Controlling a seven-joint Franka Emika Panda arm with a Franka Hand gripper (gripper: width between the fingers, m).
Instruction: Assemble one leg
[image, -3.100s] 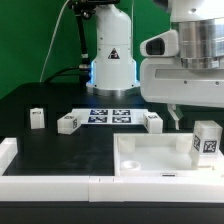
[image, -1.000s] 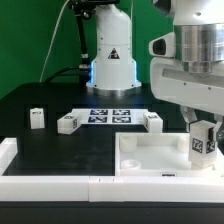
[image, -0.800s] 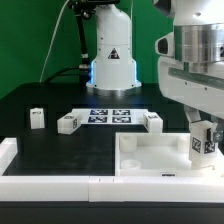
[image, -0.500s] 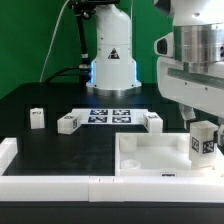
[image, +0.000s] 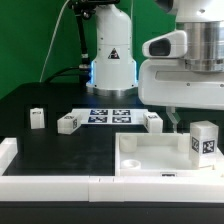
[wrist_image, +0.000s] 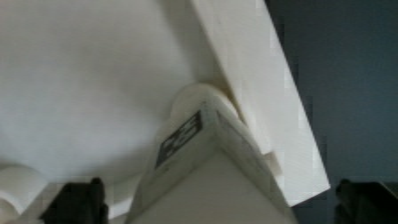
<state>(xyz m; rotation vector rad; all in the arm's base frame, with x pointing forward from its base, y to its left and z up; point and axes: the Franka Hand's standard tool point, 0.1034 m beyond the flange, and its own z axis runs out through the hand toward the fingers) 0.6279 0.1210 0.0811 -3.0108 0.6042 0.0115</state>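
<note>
Standing upright, the leg (image: 205, 142) is at the corner of the white tabletop (image: 150, 160), on the exterior view's right. The pincer (image: 190, 118) hangs just above it, open and gripping nothing. In the wrist view its fingers (wrist_image: 80, 200) are wide apart with the leg between them. Three other legs (image: 67, 123) lie on the black bench (image: 60, 147) beside the marker board (image: 110, 115).

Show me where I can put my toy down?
Bare black table lies between the thin white marker board and the white front rail. Crowded: small white tagged legs flank the board, and another leg stands on the big white square tabletop.
</note>
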